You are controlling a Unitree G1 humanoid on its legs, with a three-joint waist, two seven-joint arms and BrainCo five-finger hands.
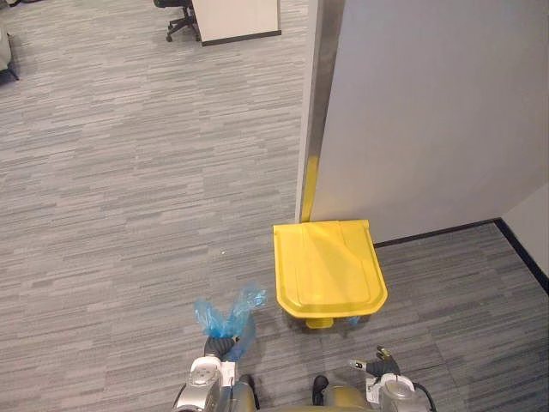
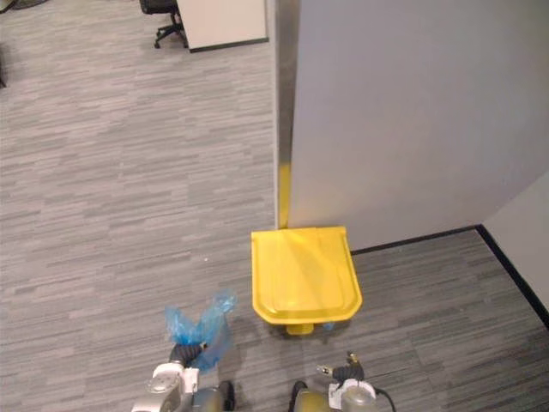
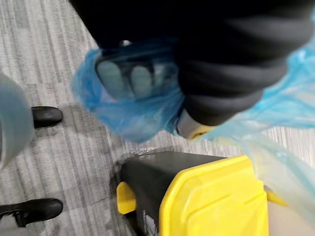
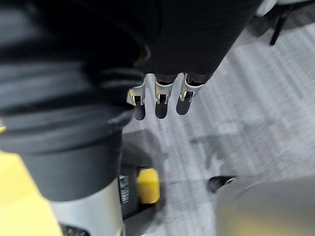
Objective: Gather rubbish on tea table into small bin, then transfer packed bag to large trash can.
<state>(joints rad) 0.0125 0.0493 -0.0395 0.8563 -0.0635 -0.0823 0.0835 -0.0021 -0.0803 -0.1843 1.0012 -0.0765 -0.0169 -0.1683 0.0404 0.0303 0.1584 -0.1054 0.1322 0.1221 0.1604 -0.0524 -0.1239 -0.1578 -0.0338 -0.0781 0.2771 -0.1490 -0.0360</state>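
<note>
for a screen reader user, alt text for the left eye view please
A large trash can with a closed yellow lid stands on grey carpet by a grey partition. The left hand grips a blue bag left of it; the right hand is open and empty.

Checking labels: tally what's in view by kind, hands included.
blue bag: 1
yellow-lidded trash can: 1
office chair: 1
Hands: 2, left hand and right hand
Total: 5
</note>
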